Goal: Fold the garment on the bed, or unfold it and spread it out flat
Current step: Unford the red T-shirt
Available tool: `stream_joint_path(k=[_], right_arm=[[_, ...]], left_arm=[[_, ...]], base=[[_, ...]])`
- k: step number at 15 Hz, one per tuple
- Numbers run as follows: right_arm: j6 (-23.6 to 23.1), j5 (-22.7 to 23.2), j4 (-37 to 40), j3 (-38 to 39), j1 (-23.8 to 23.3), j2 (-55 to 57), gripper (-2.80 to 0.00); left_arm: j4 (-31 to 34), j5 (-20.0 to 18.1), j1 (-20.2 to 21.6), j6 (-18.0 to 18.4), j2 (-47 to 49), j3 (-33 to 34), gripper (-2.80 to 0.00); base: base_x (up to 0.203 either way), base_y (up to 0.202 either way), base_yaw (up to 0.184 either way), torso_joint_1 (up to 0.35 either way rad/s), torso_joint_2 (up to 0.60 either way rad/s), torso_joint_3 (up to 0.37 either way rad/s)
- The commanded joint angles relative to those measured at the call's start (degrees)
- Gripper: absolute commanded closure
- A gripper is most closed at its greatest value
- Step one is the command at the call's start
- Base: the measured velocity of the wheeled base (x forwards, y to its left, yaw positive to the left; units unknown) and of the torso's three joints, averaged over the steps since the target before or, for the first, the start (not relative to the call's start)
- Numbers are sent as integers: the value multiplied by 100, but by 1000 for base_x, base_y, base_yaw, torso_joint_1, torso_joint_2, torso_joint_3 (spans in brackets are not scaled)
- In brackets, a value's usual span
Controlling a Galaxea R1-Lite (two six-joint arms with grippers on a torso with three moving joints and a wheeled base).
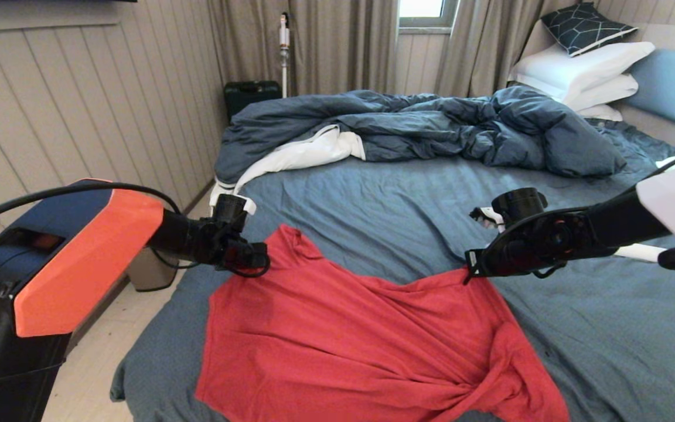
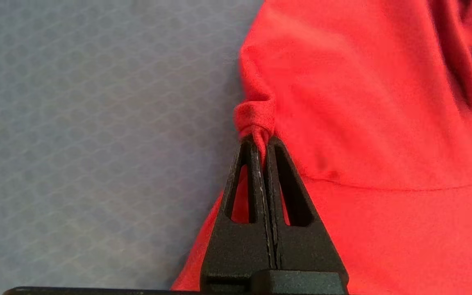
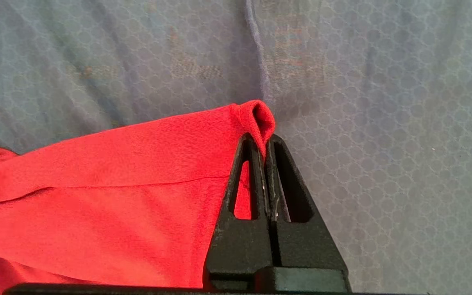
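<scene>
The garment lies on the bed, near the foot end, mostly spread but bunched and twisted at its near right corner. The duvet sits well apart, toward the pillows.

My left gripper has its jaws clenched on a small pucker of fabric at the garment's far left edge. My right gripper has its jaws clenched on a rolled bit of hem at the far right corner.

Handling assessment: the material is thin, soft and light. It has no stiffness, so it will drape and sag between my two holds and fold wherever it is unsupported. It appears to slide readily over the sheet. Each pinch holds little cloth; a sharp pull could strip it free. Preferred holds are hems and corners, where the fabric is doubled. Tension should be applied evenly on both sides.
</scene>
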Motion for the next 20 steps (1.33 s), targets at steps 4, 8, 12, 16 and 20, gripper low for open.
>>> stream_joint_path(k=[4,8,12,16,20], right_arm=[[17,-26,-92,-103,-5,-185,0],[307,-175,-742,-158,12,-250,0],[325,-245,-767,-339,-19,-268,0],[326,-519,-772,-745,-51,-38,0],[319,-948,-770,-1487,-64,528,0]], left_arm=[[-245,6,-9,40,-317,131,0],[-247,1,90,3,-878,97,0],[-247,-2,134,18,-925,-129,0],[-195,-17,267,33,-802,-633,0],[30,-16,446,45,-432,-1367,0]], base=[[0,0,0,0,0,0],[0,0,0,0,0,0],[0,0,0,0,0,0],[0,0,0,0,0,0],[0,0,0,0,0,0]])
